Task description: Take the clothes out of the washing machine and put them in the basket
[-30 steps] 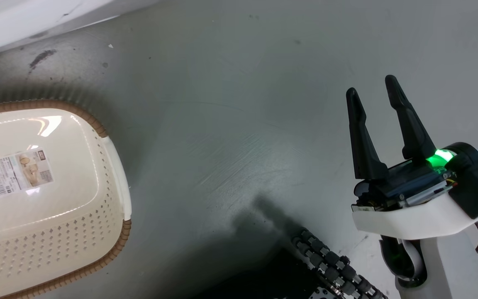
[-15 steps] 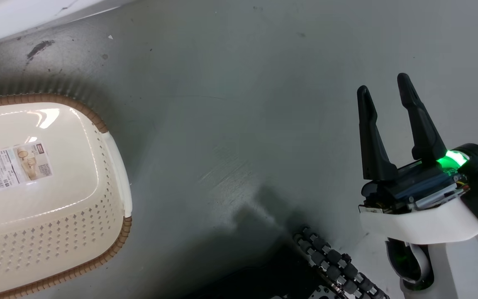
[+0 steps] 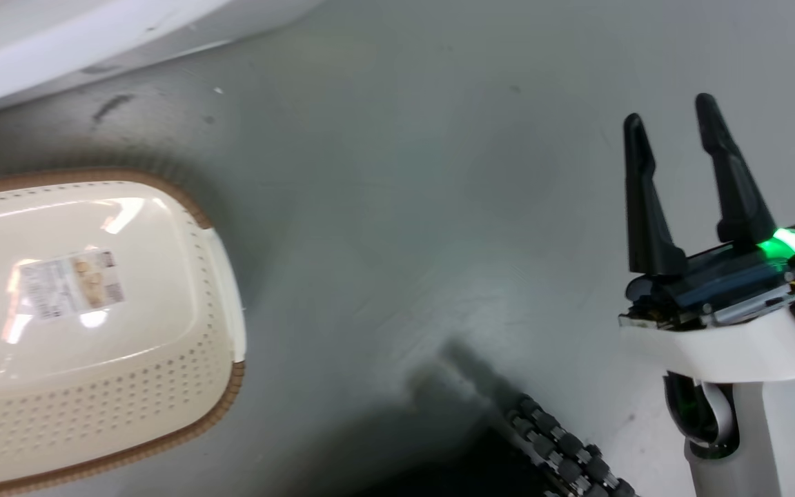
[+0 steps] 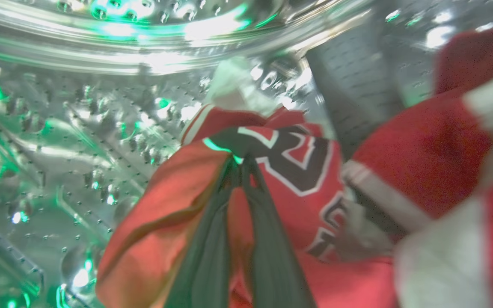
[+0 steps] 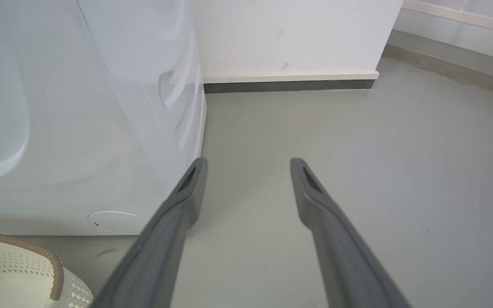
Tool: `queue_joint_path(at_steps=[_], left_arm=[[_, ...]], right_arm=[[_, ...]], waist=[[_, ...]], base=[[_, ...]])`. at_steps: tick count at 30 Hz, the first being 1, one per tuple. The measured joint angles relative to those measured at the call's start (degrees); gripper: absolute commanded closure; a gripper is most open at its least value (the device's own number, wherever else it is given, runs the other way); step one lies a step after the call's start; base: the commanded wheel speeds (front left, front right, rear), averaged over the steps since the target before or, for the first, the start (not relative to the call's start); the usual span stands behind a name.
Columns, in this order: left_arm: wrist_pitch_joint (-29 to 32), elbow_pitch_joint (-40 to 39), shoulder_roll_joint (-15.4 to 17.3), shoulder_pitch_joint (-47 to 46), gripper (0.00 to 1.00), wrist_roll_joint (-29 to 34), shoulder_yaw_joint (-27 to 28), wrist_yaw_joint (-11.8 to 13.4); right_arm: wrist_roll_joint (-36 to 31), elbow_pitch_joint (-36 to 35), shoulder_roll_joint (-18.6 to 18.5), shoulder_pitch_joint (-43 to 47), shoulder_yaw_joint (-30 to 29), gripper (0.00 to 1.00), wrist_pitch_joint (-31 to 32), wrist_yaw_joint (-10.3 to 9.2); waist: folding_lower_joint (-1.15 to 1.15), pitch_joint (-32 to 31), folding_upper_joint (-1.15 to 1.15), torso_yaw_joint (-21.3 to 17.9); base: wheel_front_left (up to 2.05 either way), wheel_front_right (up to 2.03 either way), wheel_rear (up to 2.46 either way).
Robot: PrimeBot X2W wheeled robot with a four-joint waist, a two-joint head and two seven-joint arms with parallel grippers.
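Observation:
In the left wrist view my left gripper (image 4: 240,160) is inside the washing machine's shiny perforated drum (image 4: 79,128), shut on a fold of a red jersey (image 4: 302,171) with black white-edged numerals. A second piece of red clothes with white stripes (image 4: 426,149) lies to its right. The cream basket (image 3: 87,324) with a brown rim stands on the floor at the left of the head view, holding nothing but a label; its corner (image 5: 19,269) also shows in the right wrist view. My right gripper (image 3: 670,114) hangs open over bare floor, away from the basket.
The washing machine's white front (image 5: 88,119) stands left of my right gripper (image 5: 248,164), its base (image 3: 59,41) crossing the head view's top left. A white wall with a dark skirting (image 5: 289,85) lies behind. Grey floor (image 3: 404,207) spreads between basket and right arm. A black cable chain (image 3: 563,455) lies low.
The head camera has shifted, so the basket and floor marks sit further right and lower. My right gripper stands a little higher and further right, still open.

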Motion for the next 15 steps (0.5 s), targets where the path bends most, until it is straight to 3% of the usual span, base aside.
queue_joint_path(at_steps=[6,15], left_arm=[[-6.38,4.26,-3.64,4.48,1.0,-2.89,-1.57,-0.21],[-22.17,7.03,-9.87,17.58,1.0,-9.13,-5.94,-0.34]], right_arm=[[-3.85,0.2,0.01,0.31,-1.71,0.0,0.0,0.0],[-8.1,2.65,0.03,2.71,-3.04,0.0,-0.01,0.0]], waist=[[0.0,-4.09,0.0,3.35],[0.0,-13.02,0.0,8.31]], base=[[0.0,0.0,0.0],[0.0,0.0,0.0]])
